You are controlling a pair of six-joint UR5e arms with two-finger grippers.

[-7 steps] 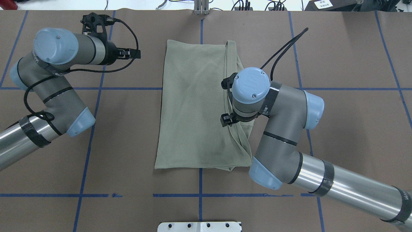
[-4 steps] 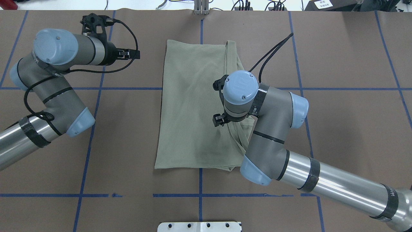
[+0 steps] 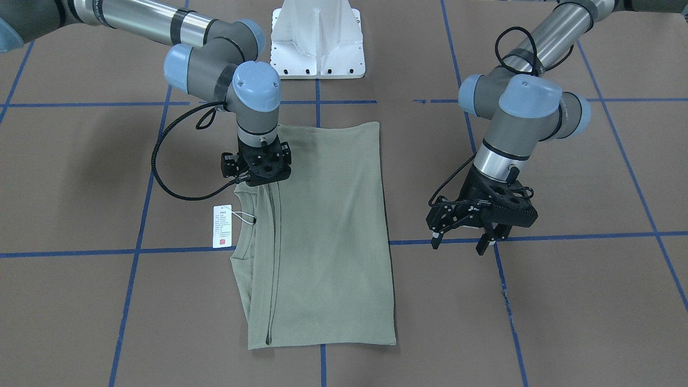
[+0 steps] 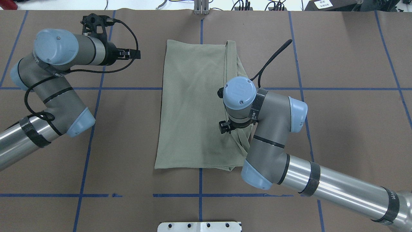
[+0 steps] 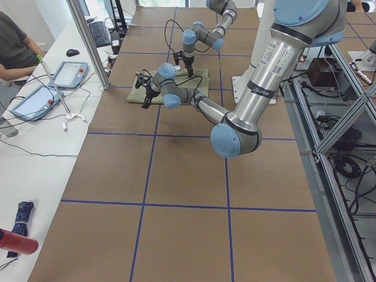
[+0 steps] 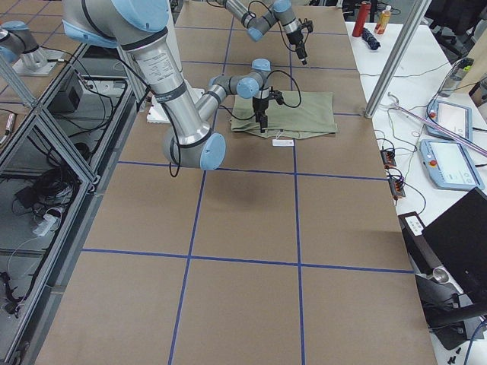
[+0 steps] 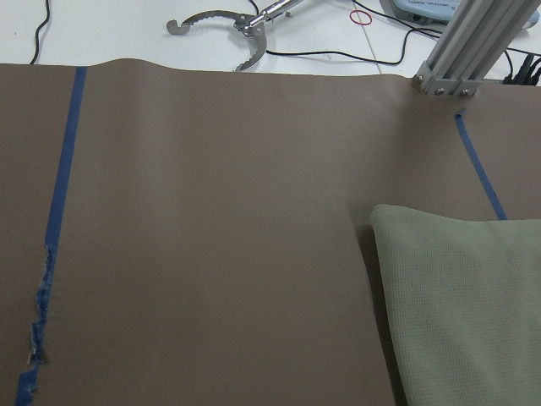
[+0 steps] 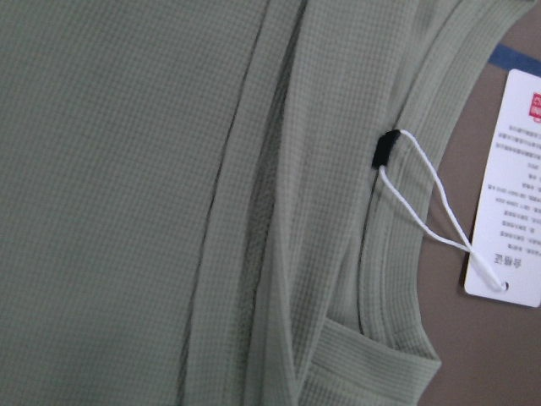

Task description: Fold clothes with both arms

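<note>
The pale sage-green shirt [image 4: 190,106] lies folded into a long rectangle in the middle of the table, also seen in the front view [image 3: 328,231]. Its round collar [image 3: 242,228] and white hang tag [image 3: 222,226] lie at its edge on my right side; the right wrist view shows the collar [image 8: 397,254] and tag [image 8: 514,186] close up. My right gripper [image 3: 262,181] points straight down over that edge, just beside the collar; it is open. My left gripper [image 3: 459,244] is open and empty, over bare table apart from the shirt.
The white pedestal base [image 3: 317,37] stands at the table's robot side. Blue tape lines [image 4: 87,141] cross the brown table. An aluminium post [image 4: 201,8] stands at the far edge. Tablets [image 5: 64,73] and a person [image 5: 14,47] are at the operators' bench.
My right arm has come down lower over the shirt's edge. The left arm and the shirt have not moved.
</note>
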